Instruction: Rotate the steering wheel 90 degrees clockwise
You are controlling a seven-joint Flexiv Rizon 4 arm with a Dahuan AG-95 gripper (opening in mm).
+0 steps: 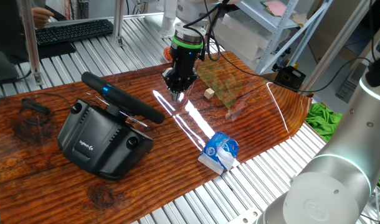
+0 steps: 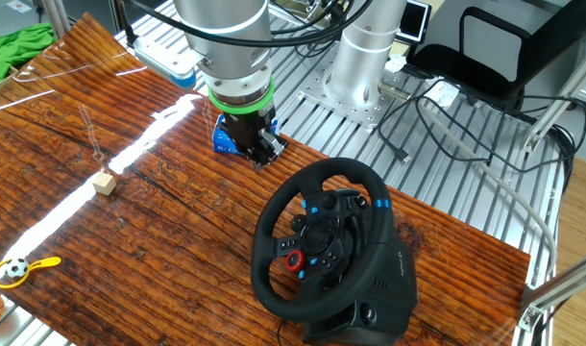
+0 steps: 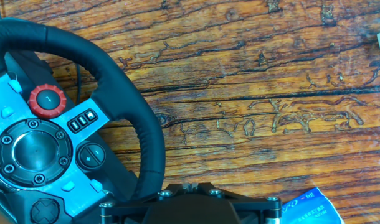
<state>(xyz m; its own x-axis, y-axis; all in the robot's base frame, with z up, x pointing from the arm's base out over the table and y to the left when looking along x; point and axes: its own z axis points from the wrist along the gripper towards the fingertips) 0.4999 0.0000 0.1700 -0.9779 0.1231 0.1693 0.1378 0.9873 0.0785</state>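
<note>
One steering wheel [image 2: 319, 234] sits on its black base [image 1: 103, 140] at one end of the wooden table [image 1: 252, 124], tilted up so it can be turned. The gripper [image 1: 177, 94] hangs just beside the rim, not touching it, and holds nothing. It points straight down from the arm. Its fingers are nearly closed.

1. The counter [image 1: 258, 134] is a reddish-brown wood-grain sheet, glossy, with bright streaks of glare, lying over a slatted metal bench [image 1: 240, 199].
2. The steering wheel [image 2: 317, 235] stands on its black base [image 1: 103, 140] at one end.
3. A small wooden cube [image 1: 208, 93] rests near the middle.
4. A blue-and-white packet [image 1: 220, 151] lies at one edge.
5. A yellow toy with a small soccer ball [image 2: 19, 270] sits at a corner.
</note>
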